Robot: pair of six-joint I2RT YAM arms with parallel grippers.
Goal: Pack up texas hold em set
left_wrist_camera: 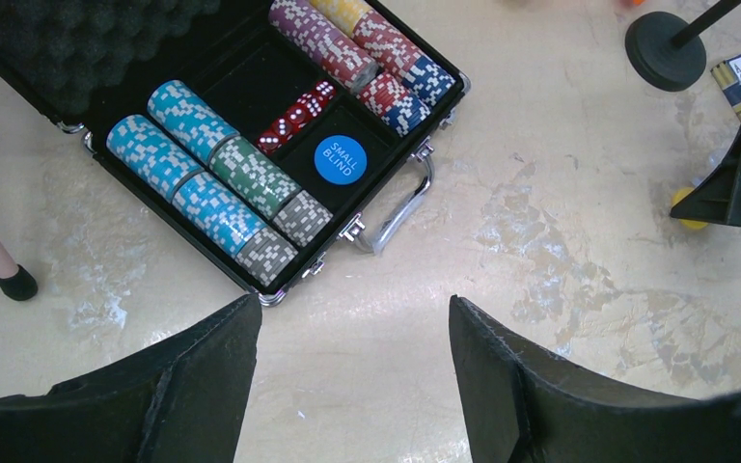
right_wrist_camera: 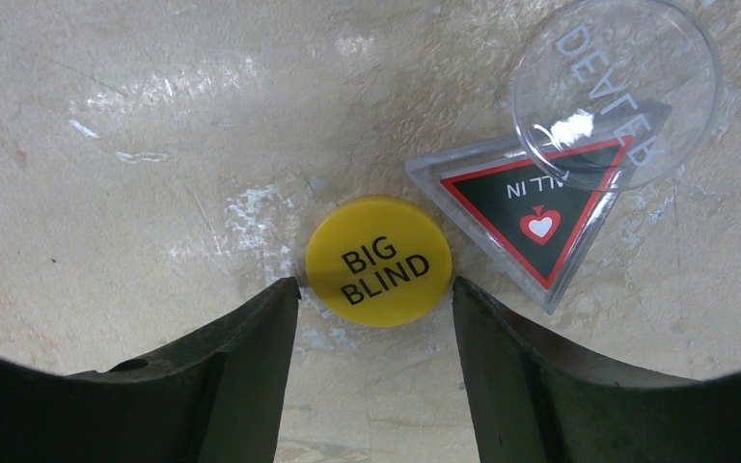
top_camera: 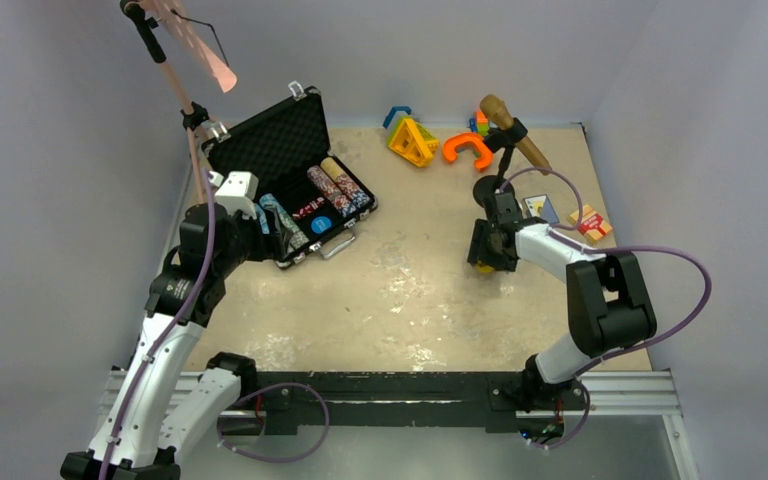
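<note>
The black briefcase [top_camera: 275,140] is laid open at the far left of the table [top_camera: 410,290], its lid tipped back so that the trays can be reached from above. Chip stacks [left_wrist_camera: 212,169] are rowed along both sides, with red dice [left_wrist_camera: 297,116] and a blue disc [left_wrist_camera: 340,160] in the middle compartments.

The left claw [left_wrist_camera: 352,318] is held above the table on the near side of the case, spread wide and empty, presumably parked out of the way. The right claw [right_wrist_camera: 374,285] is lowered to the table on the right, its fingers spread either side of a flat-lying yellow disc [right_wrist_camera: 378,260]. A sliver of table is seen beside one finger, so the disc is judged bracketed rather than pinched.

A clear triangular marker [right_wrist_camera: 531,217] lies just beside the disc, overlapped by a clear round marker [right_wrist_camera: 616,92]. Two small boxes [top_camera: 565,215], probably card decks, are seen further right, their print too small to read. From above, the yellow disc is almost hidden by the claw, and the case's near left corner is covered by the left arm [top_camera: 195,260].
</note>
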